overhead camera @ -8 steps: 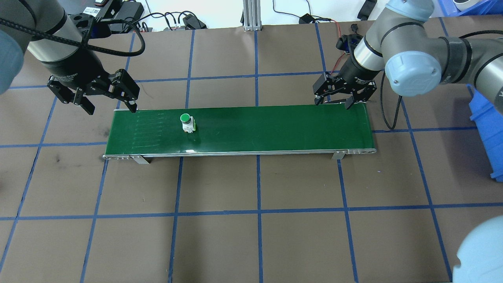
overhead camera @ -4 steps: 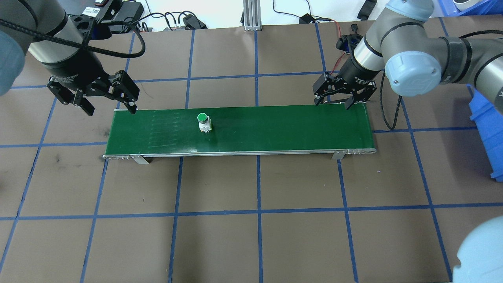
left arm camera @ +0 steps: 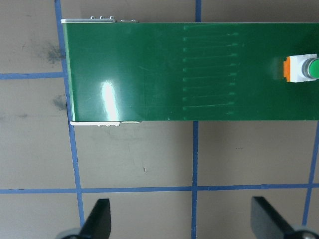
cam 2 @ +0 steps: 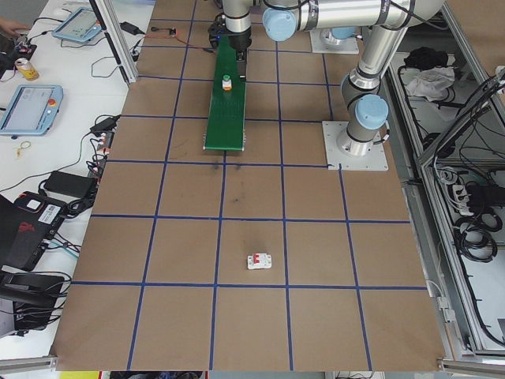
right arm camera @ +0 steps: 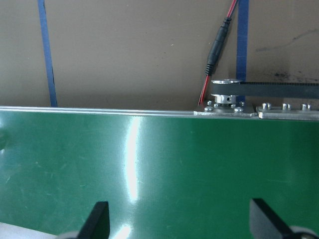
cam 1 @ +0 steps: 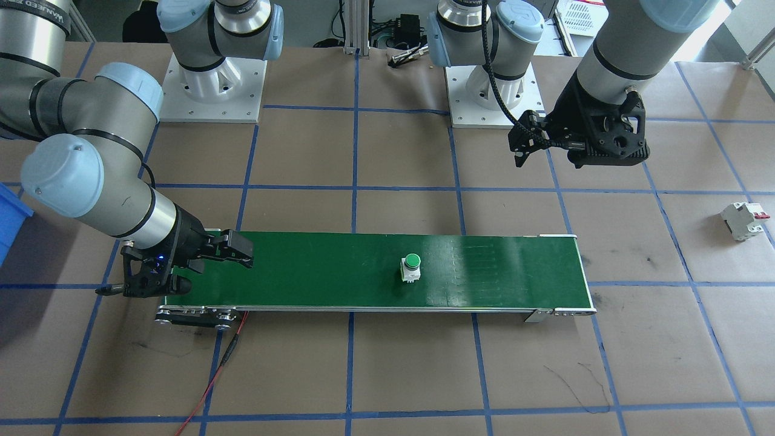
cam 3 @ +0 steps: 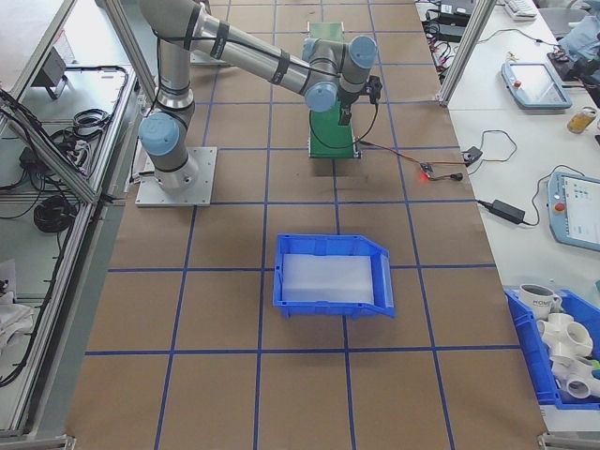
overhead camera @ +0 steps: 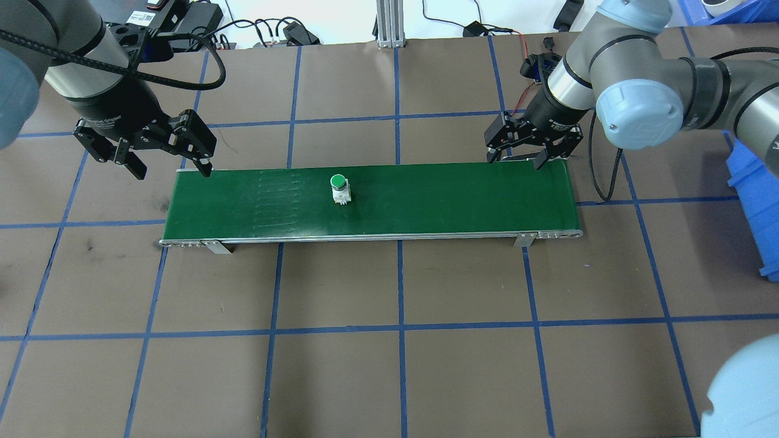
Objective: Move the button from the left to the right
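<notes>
Overhead exterior view shows the button (overhead camera: 339, 188) standing upright on the green belt (overhead camera: 426, 210), green cap up, a little to the robot's left of the belt's middle and closer to the belt's far edge than its near one. It touches neither arm. From it, the left hand (overhead camera: 146, 149) lies off toward the belt's left end, hanging just beyond the far left corner with its fingers spread wide and holding nothing; the left wrist view agrees, with the button at the frame's right border and both fingertips apart over bare brown counter (left arm camera: 149, 159). The right hand (overhead camera: 524, 152) sits at the belt's far right corner, fingers also spread and empty, low over the belt's edge. The two hands look about equally far from the button, one along each run of the belt. I judge the right hand the one to receive it, reaching along the belt's long axis.
</notes>
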Motion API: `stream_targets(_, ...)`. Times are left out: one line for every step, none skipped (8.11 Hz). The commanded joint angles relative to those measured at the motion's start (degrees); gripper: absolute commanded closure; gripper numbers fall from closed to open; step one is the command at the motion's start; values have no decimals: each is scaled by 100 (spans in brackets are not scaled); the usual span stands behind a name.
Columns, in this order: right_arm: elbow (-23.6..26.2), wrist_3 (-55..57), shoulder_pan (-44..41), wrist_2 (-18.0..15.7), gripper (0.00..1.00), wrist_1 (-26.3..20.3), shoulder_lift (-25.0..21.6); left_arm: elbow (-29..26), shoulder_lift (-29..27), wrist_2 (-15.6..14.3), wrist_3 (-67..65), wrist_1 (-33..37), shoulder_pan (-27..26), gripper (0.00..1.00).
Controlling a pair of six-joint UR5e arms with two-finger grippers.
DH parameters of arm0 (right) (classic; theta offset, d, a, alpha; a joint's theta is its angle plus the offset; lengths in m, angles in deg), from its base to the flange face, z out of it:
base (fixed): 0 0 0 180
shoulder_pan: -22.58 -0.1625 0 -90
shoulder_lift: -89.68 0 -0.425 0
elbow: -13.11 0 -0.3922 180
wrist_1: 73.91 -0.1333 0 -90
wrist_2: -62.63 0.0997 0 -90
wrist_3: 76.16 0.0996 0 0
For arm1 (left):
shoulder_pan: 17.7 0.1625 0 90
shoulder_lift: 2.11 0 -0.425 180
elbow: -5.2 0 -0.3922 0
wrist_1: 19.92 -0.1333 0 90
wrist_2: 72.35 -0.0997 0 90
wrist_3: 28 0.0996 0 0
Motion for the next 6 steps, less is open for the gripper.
stream_targets(0,-5,-5,0,0,-441,3,0,-2,-4,0,0,0,0)
stream_targets(0,-5,-5,0,0,-1115,3,18,-2,-4,0,0,0,0)
stream_targets(0,4,-5,-9,0,-1652,3,18,-2,-12,0,0,0,0)
stream_targets(-26,82,-5,78,0,-1579,30,9,-11,-21,17,-9,9,0)
stream_targets(-9,57,-5,53,0,-526,47,0,-37,-12,52,-9,9,0)
stream_targets(0,66,-5,104,0,77,82,18,-64,-21,53,-9,9,0)
